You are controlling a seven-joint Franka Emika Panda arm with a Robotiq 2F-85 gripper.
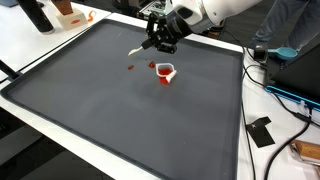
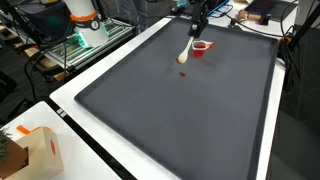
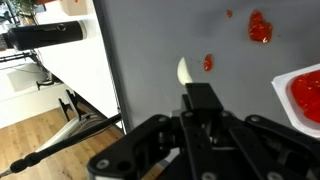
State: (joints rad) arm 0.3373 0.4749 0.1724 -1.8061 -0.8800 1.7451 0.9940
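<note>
My gripper [image 1: 160,38] is shut on a pale spoon [image 2: 187,48] and holds it slanted above the dark grey mat [image 1: 120,110]. In the wrist view the spoon's white tip [image 3: 184,70] sticks out past the closed fingers [image 3: 200,100]. A small white cup of red sauce [image 1: 165,72] stands on the mat just beside the spoon; it also shows in an exterior view [image 2: 201,49] and at the right edge of the wrist view [image 3: 305,90]. Red sauce spots [image 3: 260,27] lie on the mat near the tip, and they show in an exterior view [image 1: 128,67] too.
The mat covers a white table [image 1: 262,160]. A cardboard box [image 2: 35,150] sits at a near corner. Cables and a black flat object [image 1: 260,130] lie beside the mat. An orange and white object [image 2: 85,15] and a rack stand beyond the table edge.
</note>
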